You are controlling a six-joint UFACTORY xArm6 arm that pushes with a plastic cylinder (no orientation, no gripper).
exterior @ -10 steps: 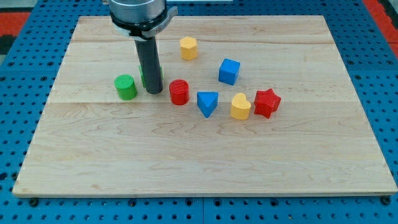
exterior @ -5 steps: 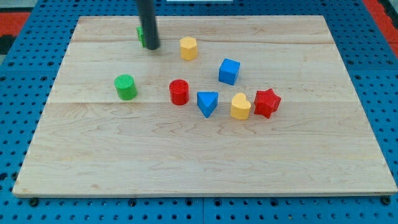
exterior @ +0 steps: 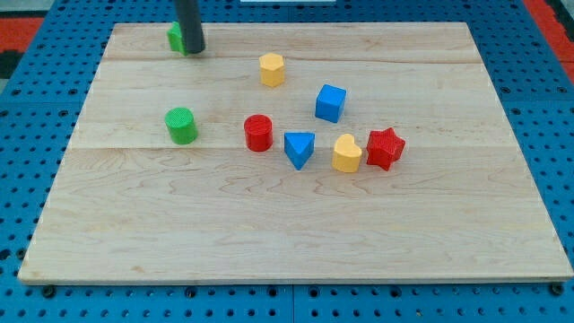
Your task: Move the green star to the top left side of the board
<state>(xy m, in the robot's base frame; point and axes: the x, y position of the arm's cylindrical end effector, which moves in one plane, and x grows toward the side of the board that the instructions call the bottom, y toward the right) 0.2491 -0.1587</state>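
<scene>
The green star (exterior: 176, 38) sits near the board's top left edge, mostly hidden behind my rod, so its shape barely shows. My tip (exterior: 194, 51) touches its right side, just to the view's right of it. The rod rises out of the view's top.
A green cylinder (exterior: 181, 125) stands at the left middle. A yellow hexagon (exterior: 272, 69), a blue cube (exterior: 330, 102), a red cylinder (exterior: 258, 133), a blue triangle (exterior: 300, 149), a yellow heart (exterior: 346, 153) and a red star (exterior: 385, 148) lie in the middle. The wooden board (exterior: 296, 233) rests on a blue pegboard.
My tip and the green star have moved from beside the green cylinder up and to the left, to the board's top left edge. The other blocks have not moved.
</scene>
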